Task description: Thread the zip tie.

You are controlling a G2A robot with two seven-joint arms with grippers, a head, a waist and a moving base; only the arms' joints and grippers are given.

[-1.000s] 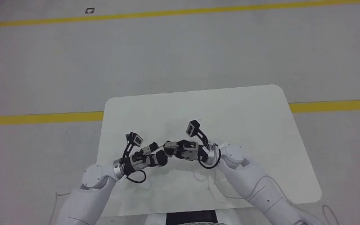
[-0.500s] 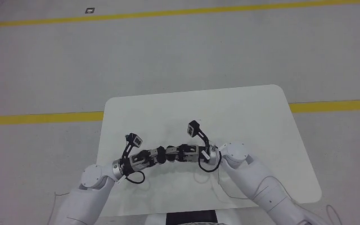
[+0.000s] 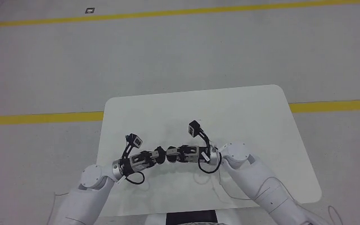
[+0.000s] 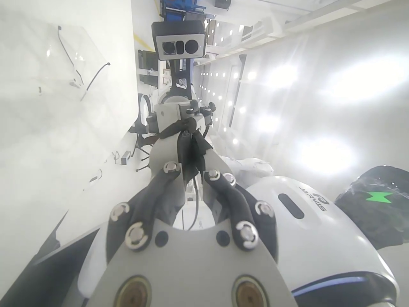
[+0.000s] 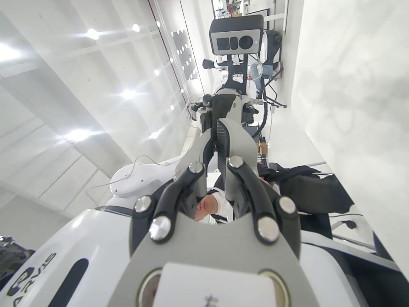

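Note:
Both grippers meet tip to tip well above the white table (image 3: pixel 253 112), midway between its front and back edges. My left gripper (image 3: pixel 161 154) (image 4: pixel 191 154) has its black pads pressed together. Facing it, my right gripper (image 3: pixel 173 153) (image 5: pixel 219 132) is also shut, and its ribbed pad shows. A thin black zip tie (image 4: pixel 169 131) crosses the right gripper's tip (image 4: pixel 188 122) where the two sets of fingers meet. How far the tie runs between the pads is hidden. The left gripper (image 5: pixel 220 103) stands directly opposite in the right wrist view.
Two thin black strips (image 4: pixel 96 74) lie on a clear sheet (image 4: pixel 48 49) farther off on the white surface. The table's back and right parts are bare. Yellow floor lines (image 3: pixel 56 118) run beyond the table.
The left gripper has shut, and the two grippers have lined up straight, tip against tip. The right wrist has shifted slightly right and down.

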